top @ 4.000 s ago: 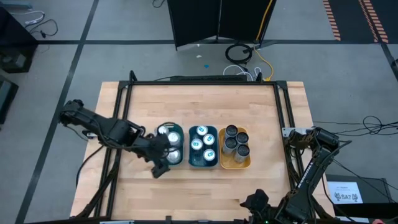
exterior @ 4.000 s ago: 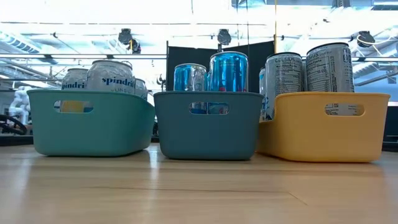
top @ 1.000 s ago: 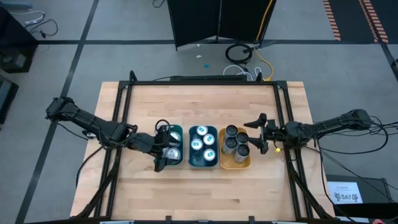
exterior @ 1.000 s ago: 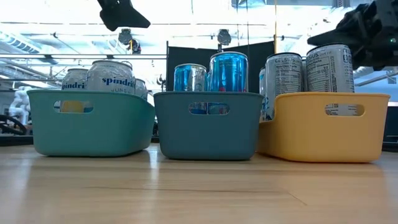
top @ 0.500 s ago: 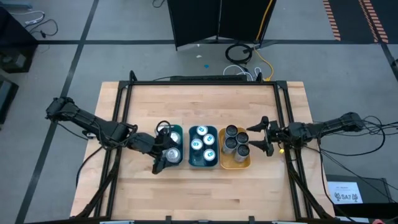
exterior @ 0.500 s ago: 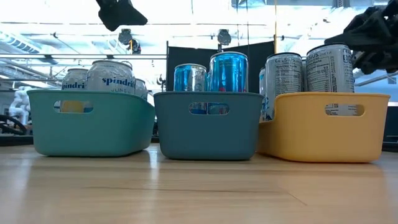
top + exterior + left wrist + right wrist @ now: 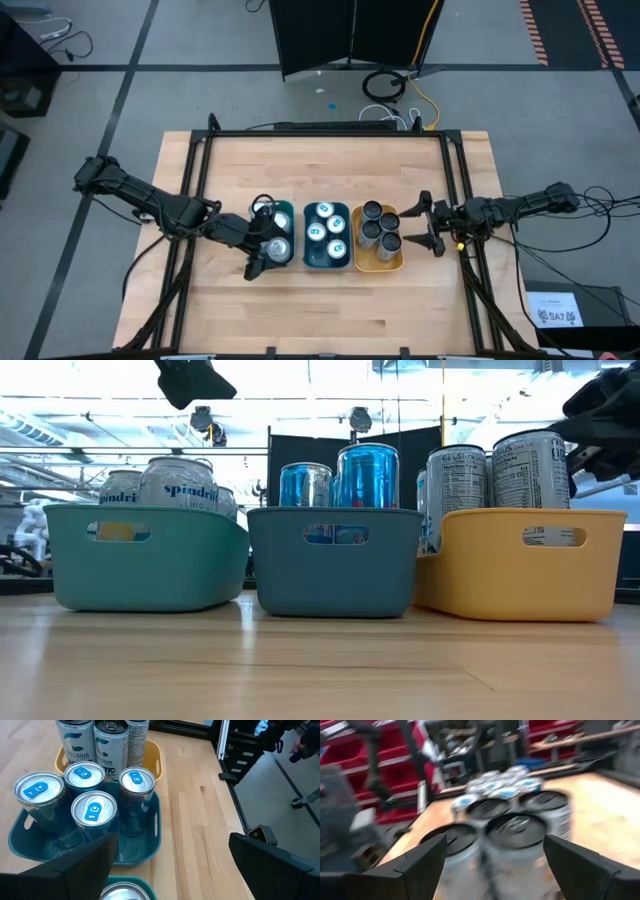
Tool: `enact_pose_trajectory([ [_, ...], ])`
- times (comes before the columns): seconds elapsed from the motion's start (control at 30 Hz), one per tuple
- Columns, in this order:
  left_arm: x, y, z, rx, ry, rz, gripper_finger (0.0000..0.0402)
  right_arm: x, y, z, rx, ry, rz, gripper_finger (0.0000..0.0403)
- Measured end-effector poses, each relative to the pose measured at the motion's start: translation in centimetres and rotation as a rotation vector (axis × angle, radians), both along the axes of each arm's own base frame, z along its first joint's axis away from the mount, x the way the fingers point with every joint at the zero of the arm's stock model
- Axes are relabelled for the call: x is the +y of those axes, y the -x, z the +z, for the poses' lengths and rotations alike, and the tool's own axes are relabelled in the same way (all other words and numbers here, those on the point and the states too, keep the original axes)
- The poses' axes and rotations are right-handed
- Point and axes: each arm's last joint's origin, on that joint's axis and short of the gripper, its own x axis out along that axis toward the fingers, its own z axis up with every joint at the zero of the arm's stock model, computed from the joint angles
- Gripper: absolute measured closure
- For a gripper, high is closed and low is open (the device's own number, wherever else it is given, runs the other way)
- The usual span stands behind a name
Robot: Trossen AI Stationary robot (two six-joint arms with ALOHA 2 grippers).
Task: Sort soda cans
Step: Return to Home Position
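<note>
While the left gripper (image 7: 258, 258) hangs spread above the green-bin cans (image 7: 268, 211), partly hiding them, you see the right gripper (image 7: 416, 226), also spread, just beside the dark-topped cans (image 7: 378, 228).

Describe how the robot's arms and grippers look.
The left arm and right arm are slim, matt black, built of jointed segments. The left gripper and the right gripper each carry two broad, flat, black fingers with angular edges.

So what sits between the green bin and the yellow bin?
The dark teal bin with four blue-topped cans stands between the green bin and the yellow bin, clearest in the low view.
</note>
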Motion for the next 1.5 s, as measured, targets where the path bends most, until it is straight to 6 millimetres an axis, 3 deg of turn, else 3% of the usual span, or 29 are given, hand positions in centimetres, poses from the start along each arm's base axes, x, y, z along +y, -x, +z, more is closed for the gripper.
enact_pose_trajectory([
  [0.27,0.0,0.0,0.0,-0.003,0.003,0.004,0.0008,0.2,0.0,-0.1,0.013,0.005,0.058,0.008],
  [0.47,-0.1,-0.2,0.4,-0.048,0.02,0.007,0.0008,0.2,0.0,-0.1,-0.002,0.145,0.065,0.008],
  [0.8,-0.1,-0.4,0.7,-0.081,0.028,0.029,0.0008,0.2,0.0,-0.1,-0.003,0.15,0.065,0.008],
  [1.17,0.3,-0.3,0.9,-0.119,-0.137,0.006,0.0008,0.2,0.0,-0.1,-0.003,0.15,0.064,0.008],
  [1.33,1.9,0.4,0.0,-0.261,-0.118,-0.071,0.0008,0.2,0.0,-0.1,-0.002,0.15,0.064,0.008],
  [1.5,4.9,2.1,-2.2,-0.342,-0.102,0.031,0.0008,0.2,0.0,-0.1,-0.002,0.15,0.063,0.008],
])
